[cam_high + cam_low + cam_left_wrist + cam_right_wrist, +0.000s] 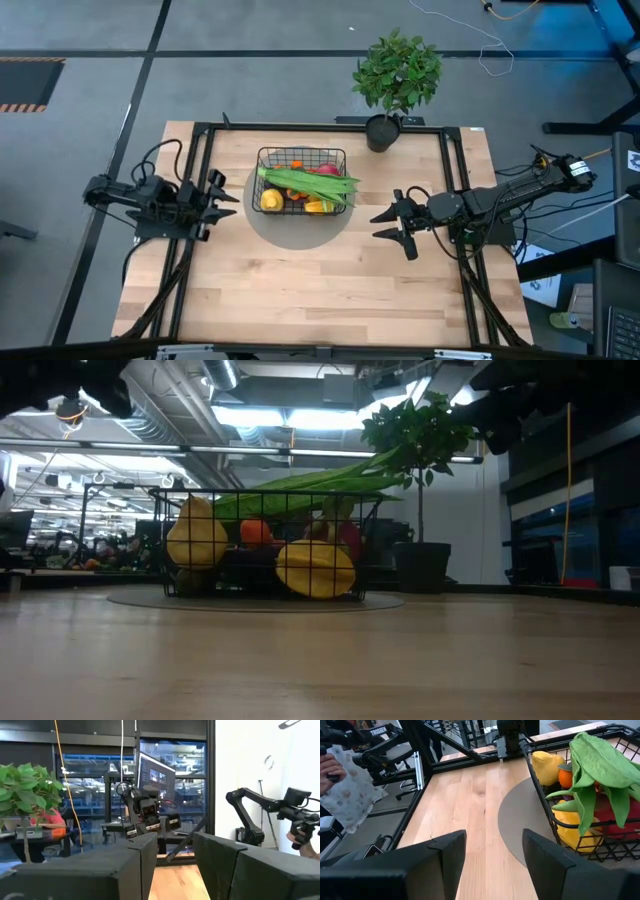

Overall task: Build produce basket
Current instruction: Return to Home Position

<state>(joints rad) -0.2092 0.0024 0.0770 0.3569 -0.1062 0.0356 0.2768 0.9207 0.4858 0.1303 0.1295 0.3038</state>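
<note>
- Closest to me is bare desk (300, 290), with nothing on it to pick up.
- The right arm (470, 205) reaches in from its own side. I see the right jaws partly open and empty. In the right wrist view only wood and the mat's edge show between the two fingers (547, 865). They sit near the basket's right side without touching it.
- The left arm (150, 200) is a little farther back on the opposite side. The left jaws are also parted with nothing in them, and they stand apart from the basket.
- The basket (301, 150) sits mid-desk between the two arms, on a grey round mat (300, 232).
- I judge the wire frame to be stiff and light, though loaded it will weigh more. If I had to move it, I would grip the top rim wire on a short side and lift it level so nothing rolls out.
- The produce is inside the basket. Two yellow fruits (315, 568) press against the near mesh, with a small orange (256, 531) behind them.
- Long green leaves (305, 180) lie across the top and overhang the rim. These look soft and easily bruised, and they sit loose, so I would grip them low on the stalk and gently.
- I judge the basket to be filled, with only parking the arms left to do.
- Farthest back, at the desk's rear edge, stands a potted plant (397, 72), well apart from the basket.
</note>
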